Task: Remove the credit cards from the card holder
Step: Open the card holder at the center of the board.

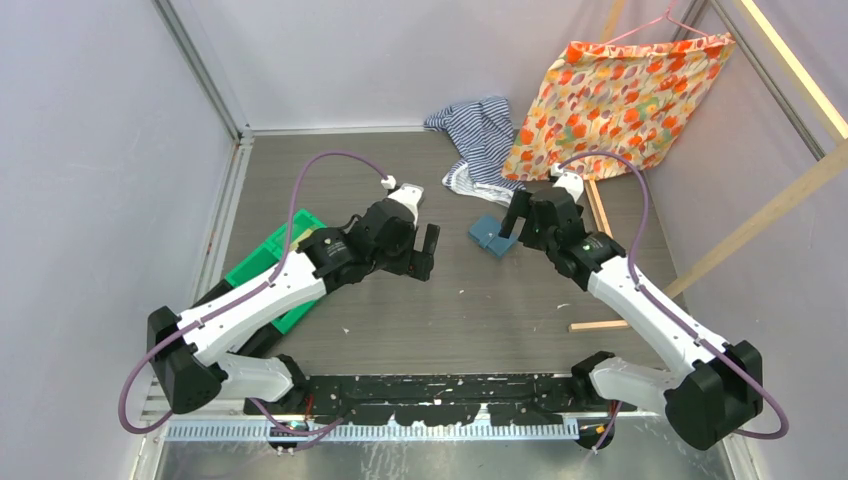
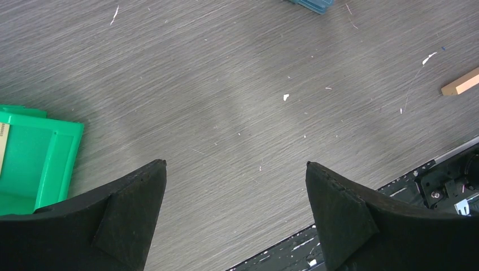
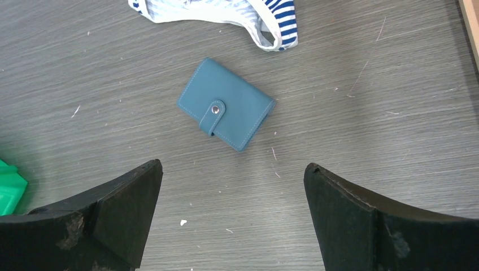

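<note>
A green plastic bin point(image 1: 275, 262) sits far left, beside the left arm. The left gripper point(image 2: 236, 164) hangs above the bare grey wood-grain table point(image 2: 226, 84), jaws spread wide, holding and touching nothing. To its right lies the small slate-blue soft card holder point(image 3: 226, 104) - flat on the table, fastened by its snap tab, set at a slant, near a blue-and-white striped cloth point(image 3: 226, 11). The right gripper point(image 3: 233, 164) hovers just over it - jaws wide apart, gripping nothing, clear of the holder.

Likely a robotics lab: plain enclosure walls point(image 1: 350, 50) around a grey table point(image 1: 450, 300).
</note>
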Tool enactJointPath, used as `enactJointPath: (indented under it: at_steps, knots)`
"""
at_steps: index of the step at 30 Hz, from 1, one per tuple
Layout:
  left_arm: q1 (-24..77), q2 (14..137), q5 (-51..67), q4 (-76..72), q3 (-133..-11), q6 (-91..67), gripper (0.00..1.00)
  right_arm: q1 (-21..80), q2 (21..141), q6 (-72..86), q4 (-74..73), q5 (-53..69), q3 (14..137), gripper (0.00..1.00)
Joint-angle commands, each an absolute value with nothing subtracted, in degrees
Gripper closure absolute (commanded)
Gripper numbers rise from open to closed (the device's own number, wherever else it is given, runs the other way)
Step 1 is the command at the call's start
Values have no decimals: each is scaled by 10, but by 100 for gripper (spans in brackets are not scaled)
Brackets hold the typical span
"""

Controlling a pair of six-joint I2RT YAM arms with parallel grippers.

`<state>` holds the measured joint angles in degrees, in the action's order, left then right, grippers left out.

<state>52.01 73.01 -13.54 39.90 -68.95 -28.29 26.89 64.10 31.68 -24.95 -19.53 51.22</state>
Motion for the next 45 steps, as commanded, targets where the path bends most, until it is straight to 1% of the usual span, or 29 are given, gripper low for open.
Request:
enactJointPath:
  at_steps: [1, 12, 15, 18, 23, 27, 36, 41, 45]
  knots:
    - [518, 708, -151, 371, -685, -286, 5, 268, 620, 324, -240, -215, 522, 0]
    - [519, 700, -146, 365, -677, -285, 6, 268, 616, 318, -237, -214, 516, 0]
    - [519, 704, -142, 368, -670, -284, 6, 268, 633, 310, -228, -211, 509, 0]
    - [519, 719, -129, 367, -657, -298, 7, 261, 684, 299, -237, -187, 522, 0]
    - [519, 779, -101, 362, -637, -330, 7, 257, 810, 302, -295, -172, 599, 0]
    - [519, 806, -74, 362, -641, -346, 7, 235, 878, 311, -252, -145, 619, 0]
    - [488, 781, -97, 405, -660, -319, 6, 186, 1033, 307, -208, -84, 714, 0]
    - [448, 754, -77, 411, -655, -324, 6, 176, 1076, 313, -198, -32, 730, 0]
    - [431, 737, -74, 407, -642, -326, 6, 178, 1055, 335, -176, 56, 686, 0]
